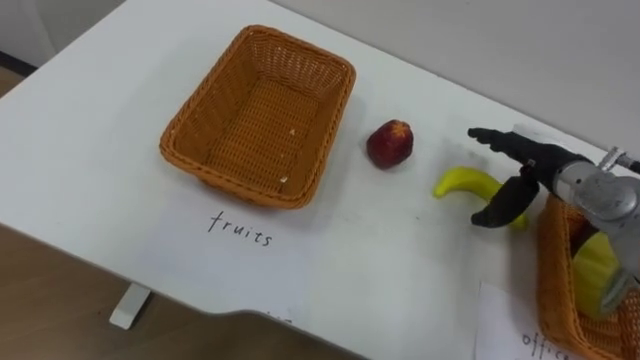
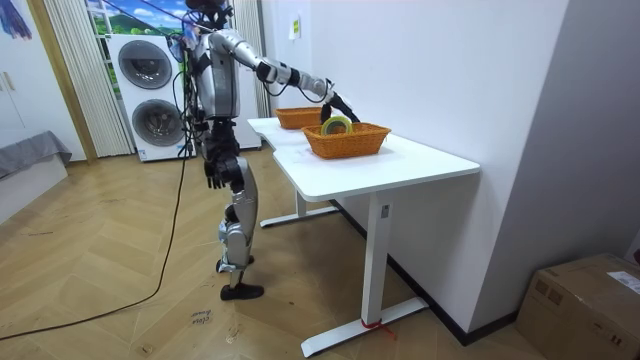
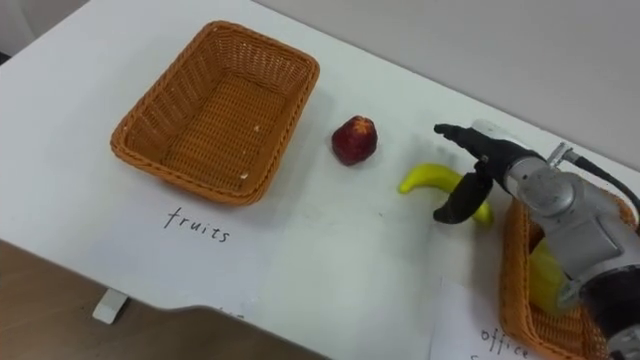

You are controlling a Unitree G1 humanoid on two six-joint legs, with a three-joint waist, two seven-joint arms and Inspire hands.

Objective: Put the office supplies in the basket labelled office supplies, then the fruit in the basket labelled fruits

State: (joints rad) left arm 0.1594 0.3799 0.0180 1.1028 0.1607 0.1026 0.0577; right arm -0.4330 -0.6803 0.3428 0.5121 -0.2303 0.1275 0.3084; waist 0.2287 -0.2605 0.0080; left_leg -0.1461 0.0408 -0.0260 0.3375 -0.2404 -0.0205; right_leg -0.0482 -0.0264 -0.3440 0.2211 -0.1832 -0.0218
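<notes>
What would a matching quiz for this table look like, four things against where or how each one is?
1 left basket
2 red fruit
3 banana
4 tape roll

A in the right basket
B empty
C by the right hand
D between left basket and banana

Pairs: 1B, 2D, 3C, 4A.

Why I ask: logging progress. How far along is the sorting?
Done: a tape roll sits in the office basket. In hand: nothing; the open right hand brackets the banana, unclosed. The left hand hangs by the hip. To do: banana and red apple lie on the table; the fruits basket is empty.
</notes>
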